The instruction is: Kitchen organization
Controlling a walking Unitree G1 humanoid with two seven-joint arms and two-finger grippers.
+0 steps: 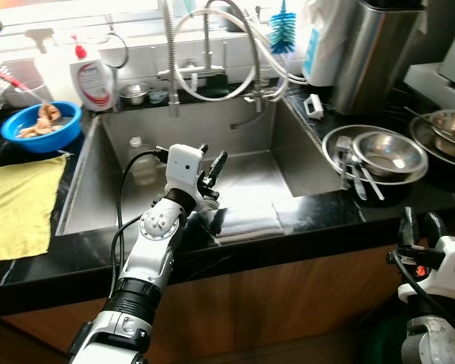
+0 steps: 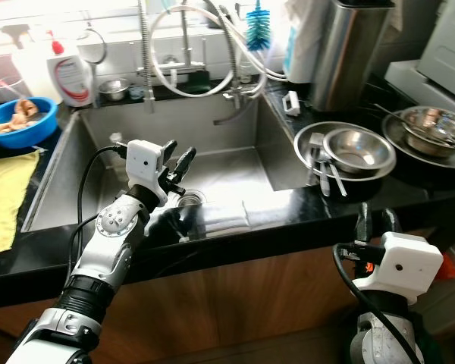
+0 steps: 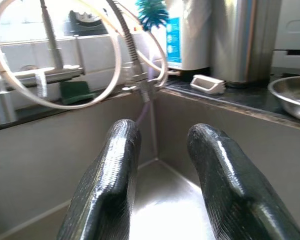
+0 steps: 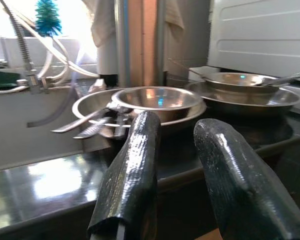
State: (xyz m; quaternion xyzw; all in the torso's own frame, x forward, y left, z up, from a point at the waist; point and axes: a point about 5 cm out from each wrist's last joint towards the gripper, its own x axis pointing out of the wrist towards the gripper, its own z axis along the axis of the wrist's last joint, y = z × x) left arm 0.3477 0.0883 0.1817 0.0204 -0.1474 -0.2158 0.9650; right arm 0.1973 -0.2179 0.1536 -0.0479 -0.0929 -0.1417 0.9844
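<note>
Reaching over the front rim of the steel sink (image 1: 91,189) with the left gripper (image 1: 212,171), fingers (image 3: 110,185) parted with a clear gap between them and nothing held, poised above the basin near the drain (image 2: 188,199). On the black front rim of the sink, a pale folded cloth (image 1: 246,220) lying flat, probably the nearest candidate for a pickup, though no contact yet. Off to the robot's right on the black tabletop (image 1: 318,216), a stack of steel bowls (image 1: 387,152) resting in a wider dish with cutlery (image 1: 353,171) laid across the rim, seemingly parked there waiting to be washed or put away. Further right, another steel pan (image 1: 447,125) with a utensil in it. Right gripper (image 2: 375,220) low at the tabletop's front edge, fingers (image 4: 135,165) apart and empty, aimed at those bowls as the right wrist view shows, likely standing ready for them. On the left side, a blue bowl (image 1: 42,125) with food scraps and a yellow cloth (image 1: 19,201) spread flat, well apart from either arm. Soap bottle (image 1: 95,80) and teal bottle brush (image 1: 283,30) up behind the coiled faucet (image 1: 212,53), handy to the basin. Organizing barely begun by the look of it.
</note>
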